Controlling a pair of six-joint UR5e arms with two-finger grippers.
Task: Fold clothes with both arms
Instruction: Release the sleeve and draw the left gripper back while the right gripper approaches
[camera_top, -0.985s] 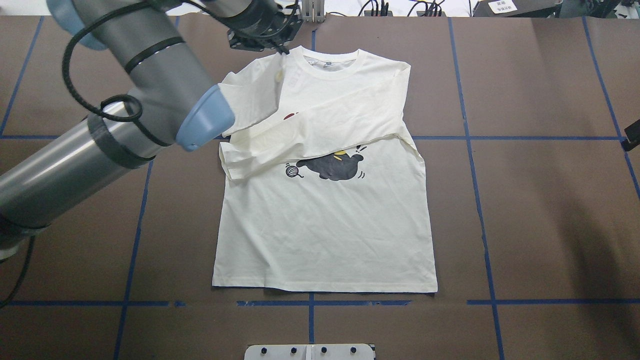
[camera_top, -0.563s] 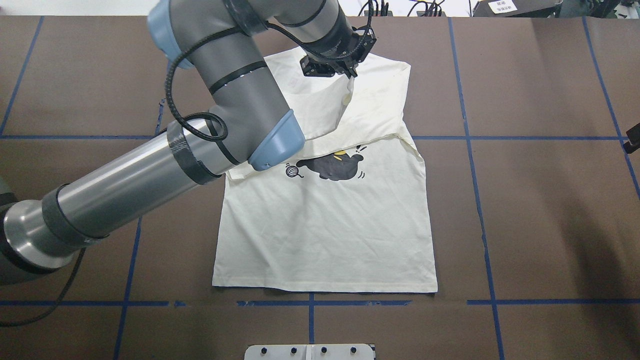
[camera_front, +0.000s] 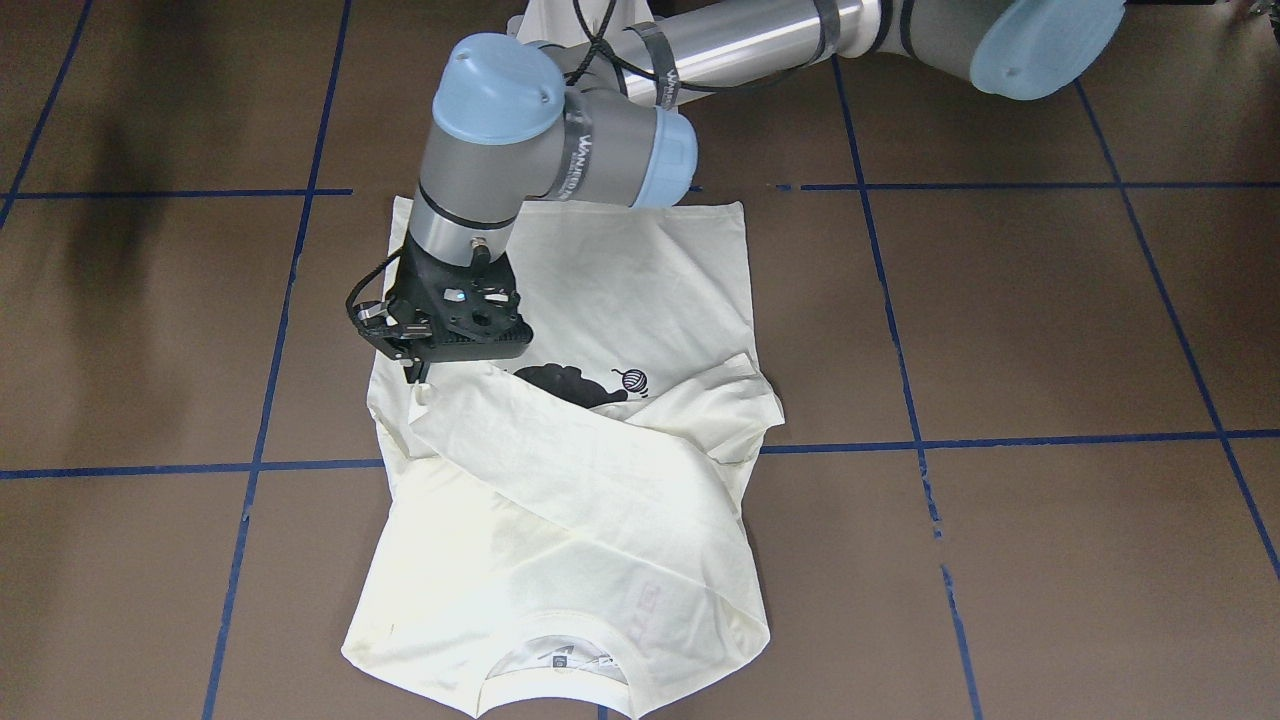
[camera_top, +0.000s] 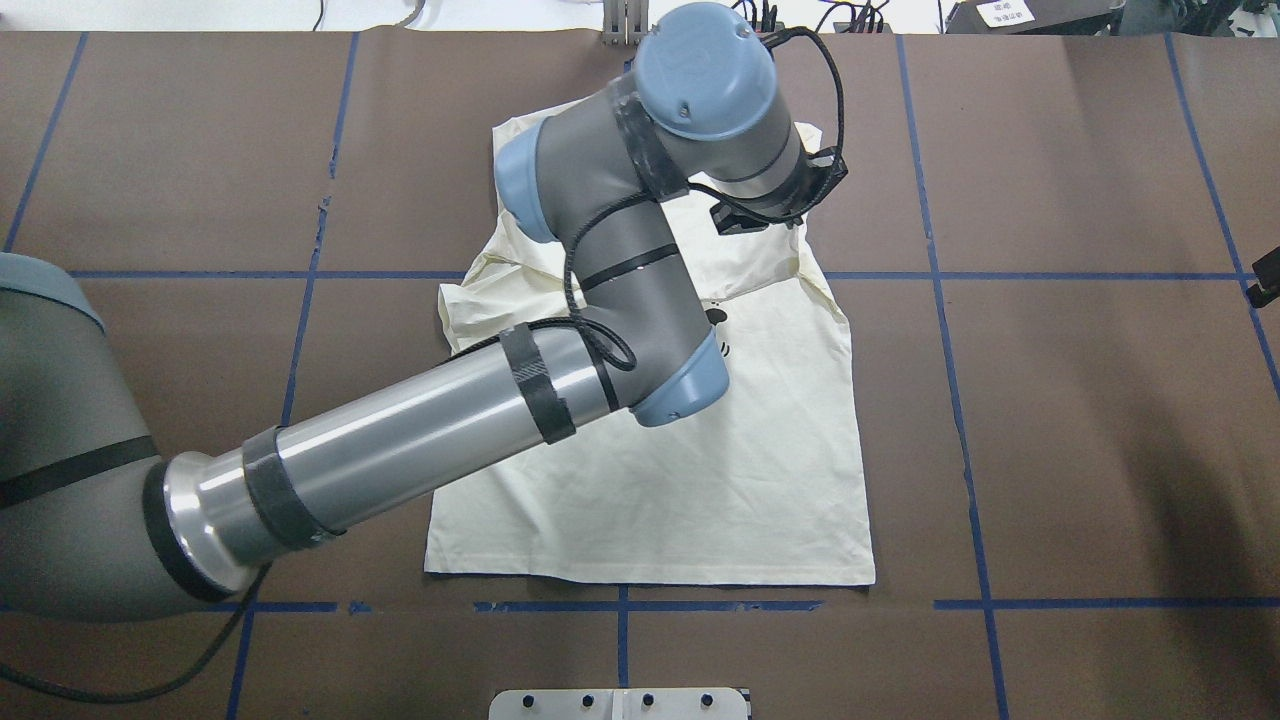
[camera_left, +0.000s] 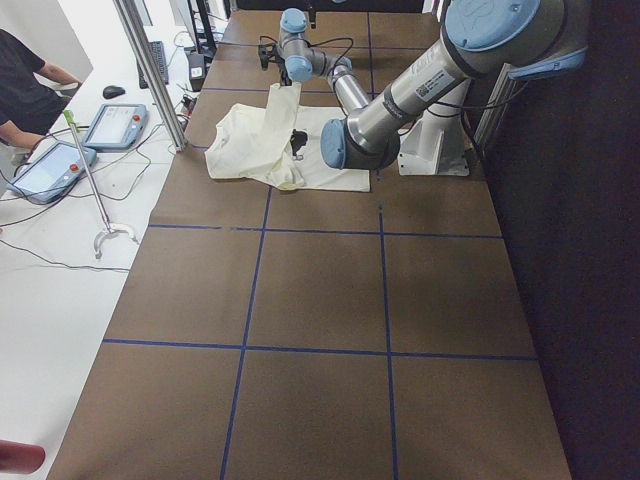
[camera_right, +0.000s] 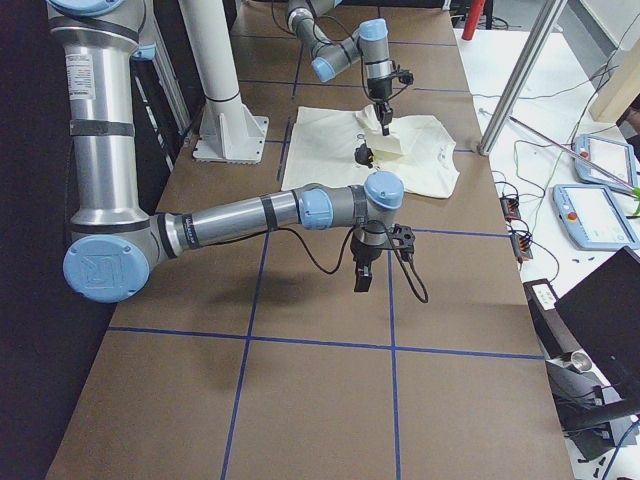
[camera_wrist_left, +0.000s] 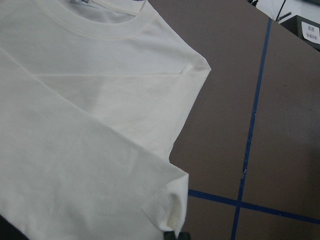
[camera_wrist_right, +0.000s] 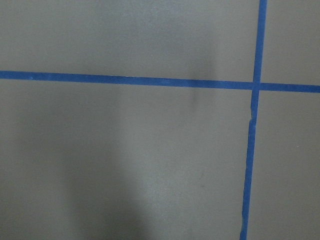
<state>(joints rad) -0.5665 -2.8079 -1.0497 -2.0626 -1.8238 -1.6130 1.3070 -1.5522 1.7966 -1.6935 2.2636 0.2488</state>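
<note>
Left arm (camera_top: 400, 440) reaches toward 1 o'clock; left gripper (camera_front: 412, 378) pinches sleeve (camera_front: 560, 465). Long axis of shirt (camera_top: 700, 500) 12–6, collar (camera_wrist_left: 110, 25) at 12. Right gripper (camera_right: 362, 278): empty; cannot tell if open or closed.

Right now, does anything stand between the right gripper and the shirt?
Nothing visible does. The right gripper hangs over bare brown table, apart from the shirt; only flat blue tape lines lie between them.

Cat print (camera_front: 562, 384) mostly under sleeve (camera_front: 560, 470); left arm (camera_top: 610, 230) hides collar (camera_wrist_left: 110, 31) overhead; right hand (camera_right: 361, 278) empty, open or closed unreadable.
</note>
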